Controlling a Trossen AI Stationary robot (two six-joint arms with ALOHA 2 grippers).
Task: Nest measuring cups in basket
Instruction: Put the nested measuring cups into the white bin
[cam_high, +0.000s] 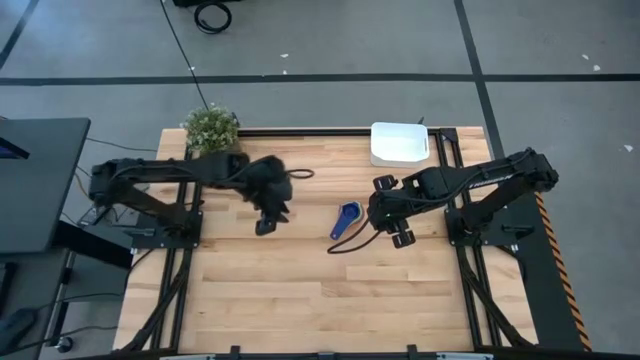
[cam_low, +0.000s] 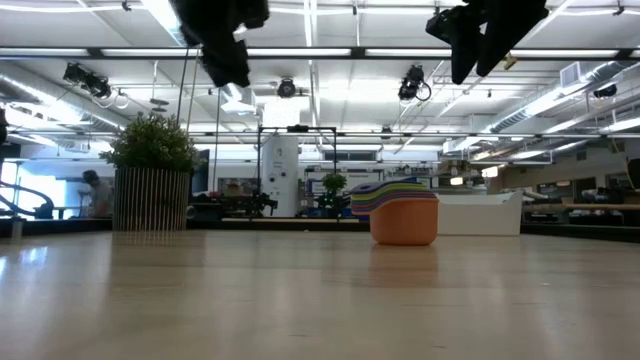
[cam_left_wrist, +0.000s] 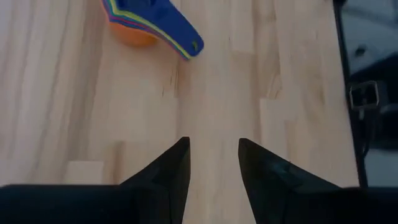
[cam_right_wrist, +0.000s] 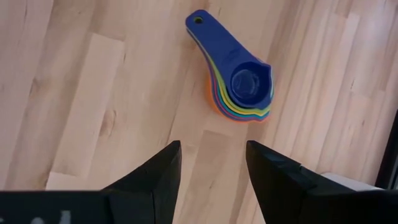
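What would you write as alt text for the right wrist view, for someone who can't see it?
A nested stack of measuring cups, dark blue on top with orange at the bottom, lies on the wooden table, handles fanned together. The right tool hangs above the table just short of the stack, its two dark fingers open and empty.

You get bright, even light from the ceiling strip lights (cam_low: 300, 52); they glare off the table (cam_low: 300, 300), and shadows stay soft.

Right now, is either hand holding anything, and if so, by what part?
Nothing is held. Both the left hand and the right hand are open above the table, and the stack of cups sits there untouched.
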